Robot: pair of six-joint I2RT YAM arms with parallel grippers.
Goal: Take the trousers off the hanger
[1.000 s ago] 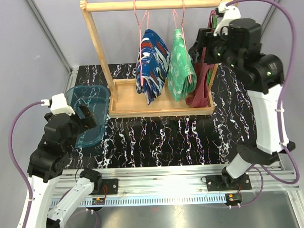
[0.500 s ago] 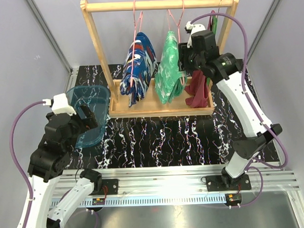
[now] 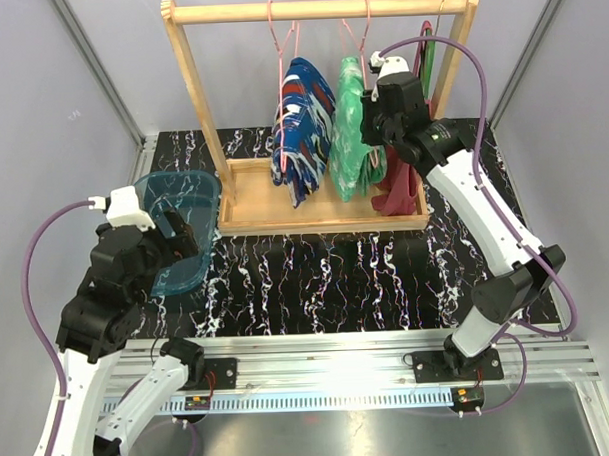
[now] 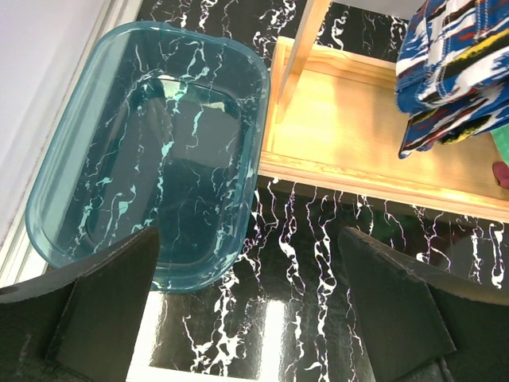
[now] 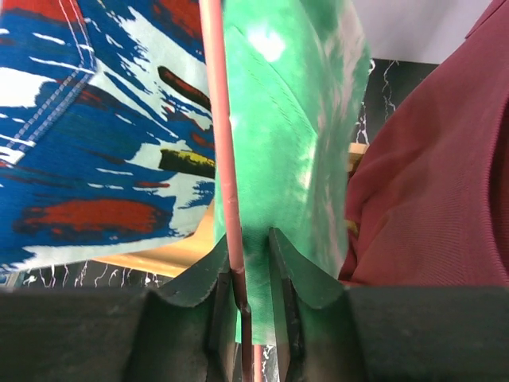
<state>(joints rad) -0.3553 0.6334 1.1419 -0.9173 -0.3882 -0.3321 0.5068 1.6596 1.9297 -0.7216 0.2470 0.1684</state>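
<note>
The mint green trousers (image 3: 350,146) hang on a pink hanger (image 3: 356,31) from the wooden rail (image 3: 317,7). The dark blue patterned trousers (image 3: 303,128) hang to their left on a second pink hanger (image 3: 283,39). My right gripper (image 3: 372,106) is at the green trousers' right side. In the right wrist view the right gripper (image 5: 253,251) is closing on the green cloth (image 5: 294,119) together with the pink hanger wire (image 5: 219,119); the blue trousers (image 5: 95,119) show at left. My left gripper (image 4: 250,302) is open and empty, above the blue tub (image 4: 151,143).
A plain dark red garment (image 3: 403,180) hangs at the rack's right end, behind my right arm. The rack's wooden base tray (image 3: 253,195) lies under the garments. The translucent blue tub (image 3: 198,197) sits left of the rack on the black marbled table.
My right arm has reached from the rack's right post in to the green trousers and is closing on them. Both trousers swung left, then back. The left arm has not moved.
</note>
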